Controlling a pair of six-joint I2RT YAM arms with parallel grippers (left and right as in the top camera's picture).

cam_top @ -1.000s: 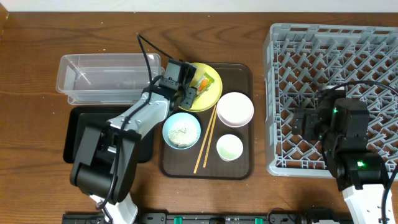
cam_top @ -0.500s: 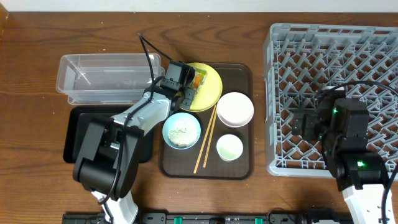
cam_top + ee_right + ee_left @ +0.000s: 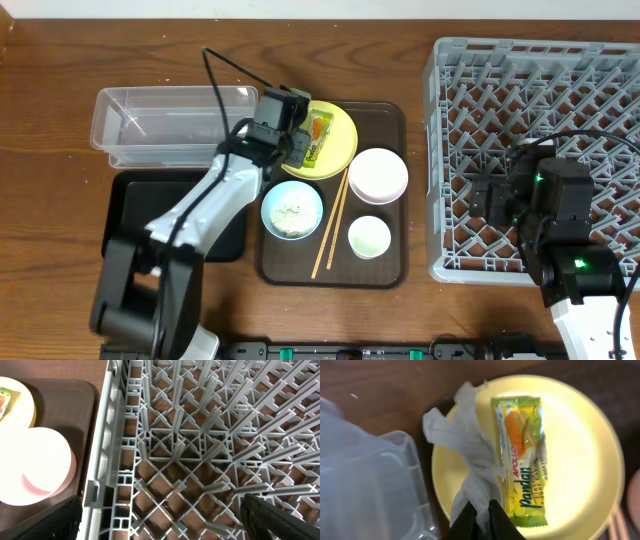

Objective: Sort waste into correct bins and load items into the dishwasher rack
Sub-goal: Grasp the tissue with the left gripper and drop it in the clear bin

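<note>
On the wooden table (image 3: 60, 70), one clear tub (image 3: 110, 140) and one black tray (image 3: 125, 215) lie left of the brown serving tray (image 3: 390, 255), which carries two bowls (image 3: 292, 210), one cup (image 3: 369, 237), two chopsticks (image 3: 330, 225) and one yellow plate (image 3: 580, 460), where only the left wrist view shows the left gripper (image 3: 479, 510) clenching the tissue (image 3: 465, 445), and right of the tray the right gripper (image 3: 162, 517) gapes over the rack (image 3: 440, 200).

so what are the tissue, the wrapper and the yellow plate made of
The tissue looks like thin matte paper, crumpled and twisted. The wrapper seems glossy printed plastic film. The plate is smooth, slightly shiny yellow, probably plastic, possibly glazed ceramic.
</note>
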